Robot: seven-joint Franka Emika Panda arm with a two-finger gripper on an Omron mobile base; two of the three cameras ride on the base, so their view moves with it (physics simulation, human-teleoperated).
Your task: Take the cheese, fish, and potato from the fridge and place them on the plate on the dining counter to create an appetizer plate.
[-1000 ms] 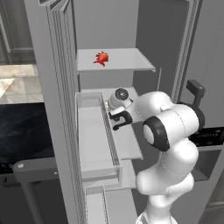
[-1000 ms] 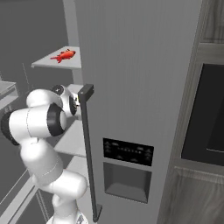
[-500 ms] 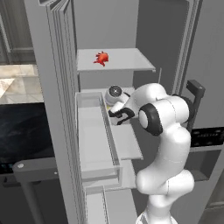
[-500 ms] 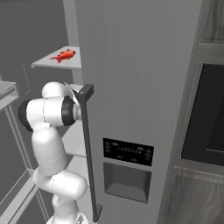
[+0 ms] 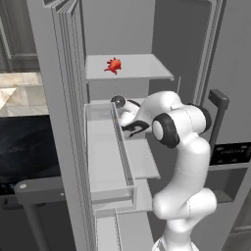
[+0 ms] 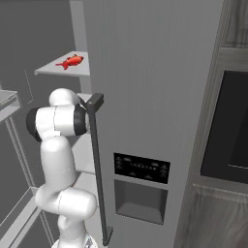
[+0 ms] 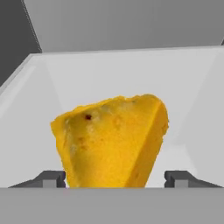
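The pitted yellow-orange cheese (image 7: 113, 142) wedge is framed by the gripper (image 7: 116, 178), fingertips apart on either side. Pale smooth shelf is seen behind it; contact cannot be told.

A: Where is the fish (image 5: 113, 65)?
B: On the upper shelf (image 5: 142, 68) inside the fridge (image 6: 155, 87), well above the arm's reach point

A: And the cheese (image 7: 111, 140)?
B: On a lower shelf (image 7: 188, 100), directly in front of the hand (image 7: 114, 178), between its two fingertips (image 7: 52, 178)

A: What's left of the fridge?
B: A black-topped stove (image 5: 27, 147), beyond the opened door with its bins (image 5: 105, 157)
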